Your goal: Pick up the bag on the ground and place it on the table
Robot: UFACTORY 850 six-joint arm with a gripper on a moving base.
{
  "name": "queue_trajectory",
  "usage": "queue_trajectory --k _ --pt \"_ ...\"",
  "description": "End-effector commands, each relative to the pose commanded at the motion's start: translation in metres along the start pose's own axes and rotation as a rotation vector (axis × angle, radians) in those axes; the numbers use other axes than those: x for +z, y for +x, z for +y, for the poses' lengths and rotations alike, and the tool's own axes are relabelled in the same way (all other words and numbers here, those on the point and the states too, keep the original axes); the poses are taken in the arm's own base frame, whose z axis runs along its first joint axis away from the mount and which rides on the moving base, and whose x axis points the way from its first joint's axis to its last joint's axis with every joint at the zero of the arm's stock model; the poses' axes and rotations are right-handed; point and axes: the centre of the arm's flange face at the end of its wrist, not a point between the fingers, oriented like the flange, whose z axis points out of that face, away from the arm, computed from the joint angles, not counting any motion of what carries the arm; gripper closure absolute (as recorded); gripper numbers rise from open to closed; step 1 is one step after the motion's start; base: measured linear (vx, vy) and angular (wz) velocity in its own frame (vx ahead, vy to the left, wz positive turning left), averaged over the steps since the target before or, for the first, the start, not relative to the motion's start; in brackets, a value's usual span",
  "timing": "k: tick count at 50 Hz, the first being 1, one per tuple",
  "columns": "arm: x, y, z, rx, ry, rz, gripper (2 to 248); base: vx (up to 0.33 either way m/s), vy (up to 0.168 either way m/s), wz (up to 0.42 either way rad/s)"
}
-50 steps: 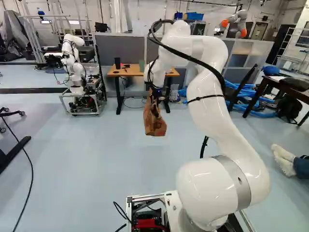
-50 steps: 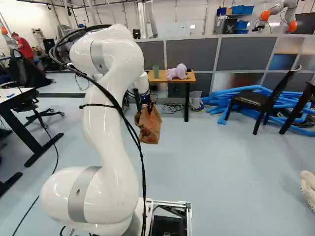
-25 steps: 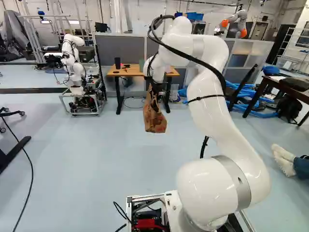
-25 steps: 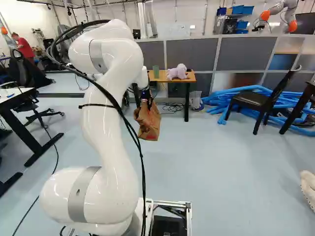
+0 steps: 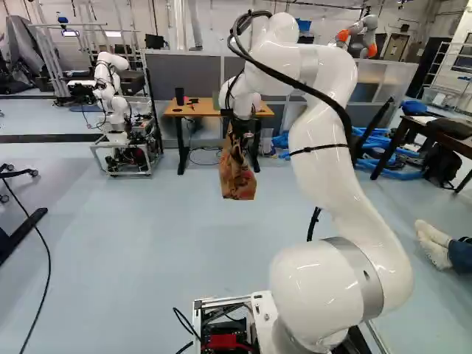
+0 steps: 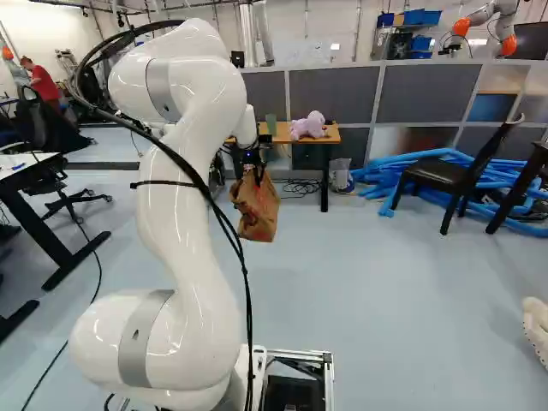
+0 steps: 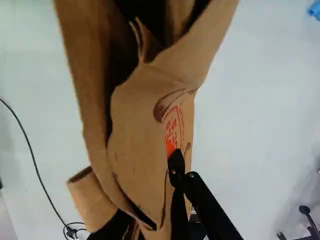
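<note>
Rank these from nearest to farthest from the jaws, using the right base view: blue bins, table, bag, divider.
1. Bag: held in the jaws.
2. Table: ahead, past the bag.
3. Divider: behind the table.
4. Blue bins: beyond the divider, rightward.

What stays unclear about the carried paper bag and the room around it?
- Bag's contents: wrist view, folds and shadow.
- What the small black things beside the cup are: left base view, too small.
- Dark table's far end: both base views, cut off by the edge.
</note>
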Motion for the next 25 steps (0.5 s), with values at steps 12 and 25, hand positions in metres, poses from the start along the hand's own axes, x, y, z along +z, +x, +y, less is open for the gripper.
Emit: queue_trajectory --k 12,25 --pt "-0.019 -0.005 0.000 0.000 0.000 -0.006 229 0.000 0.000 0.000" --pt "-0.039 -0.009 0.000 0.000 0.000 -0.008 229 0.000 0.000 0.000"
